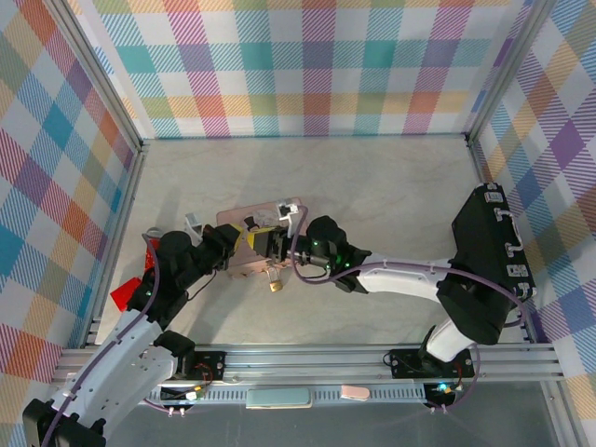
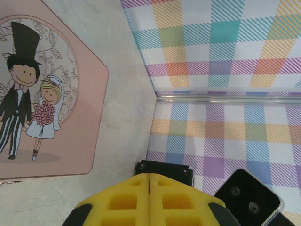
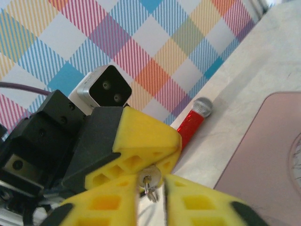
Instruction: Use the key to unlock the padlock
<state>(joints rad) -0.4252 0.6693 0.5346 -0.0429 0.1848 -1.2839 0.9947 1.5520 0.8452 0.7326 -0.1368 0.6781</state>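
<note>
1. The left gripper (image 2: 149, 188) is closed, its yellow fingers pressed flat together with no gap between them in its own wrist view.
2. In the right wrist view, the round, holed head of a small, thin silver metal key (image 3: 150, 176) pokes out of the left gripper's tip, with a little wire ring hanging from it. The left gripper pinches the key.
3. The right gripper (image 3: 150, 207) is slightly open. Its two yellow fingers stand apart, and the key head sits just above the gap between them. I cannot tell whether they touch the key.
4. Under both grippers lies a pale pink, angular tin box (image 2: 89, 94). Its lid bears a cartoon groom in a black top hat beside a veiled bride holding a pink bouquet.
5. A tiny brass-gold padlock (image 1: 274, 287) shows in the top view on the pale stone-look tabletop (image 1: 391, 196). It is by the tin's near edge and just toward the arm bases from where the grippers meet, apart from both.
6. A red-and-silver toy microphone (image 3: 193, 120) lies on the tabletop against the checked wall, beyond the left gripper.
</note>
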